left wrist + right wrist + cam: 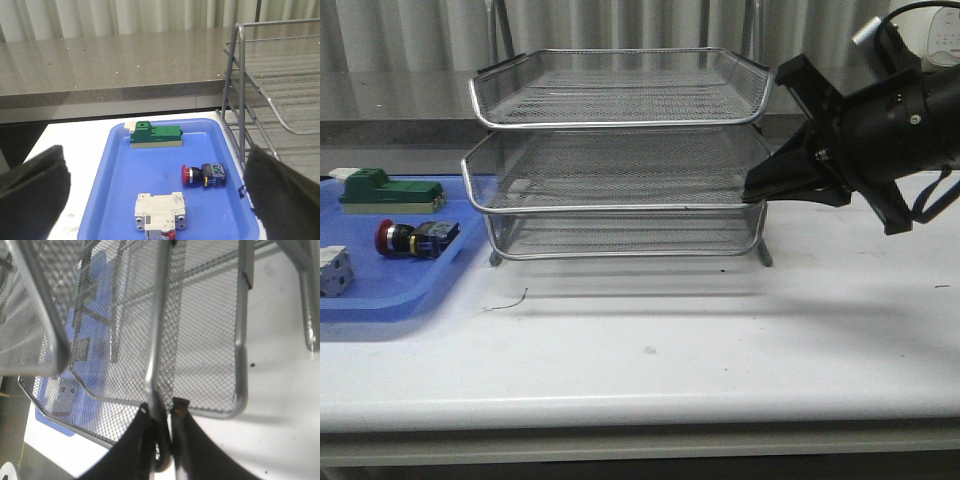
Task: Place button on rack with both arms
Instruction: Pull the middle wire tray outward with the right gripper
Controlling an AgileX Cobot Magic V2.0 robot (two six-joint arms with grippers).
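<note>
The red-headed button [412,238] lies on its side in the blue tray [380,295], left of the silver wire rack [620,112]. In the left wrist view the button [204,175] lies ahead and toward one side of my left gripper [155,167], which hovers over the tray, open wide and holding nothing. The left arm is out of the front view. My right gripper [754,190] reaches in from the right. It is shut on the rim wire of the rack's middle tier. In the right wrist view its fingers [161,412] pinch that rack [241,340] wire.
A green-and-white block [385,190] and a white block [334,270] share the tray with the button; both the green block [155,136] and the white block [160,211] show in the left wrist view. The rack's upright [240,75] stands just beside the tray [115,170].
</note>
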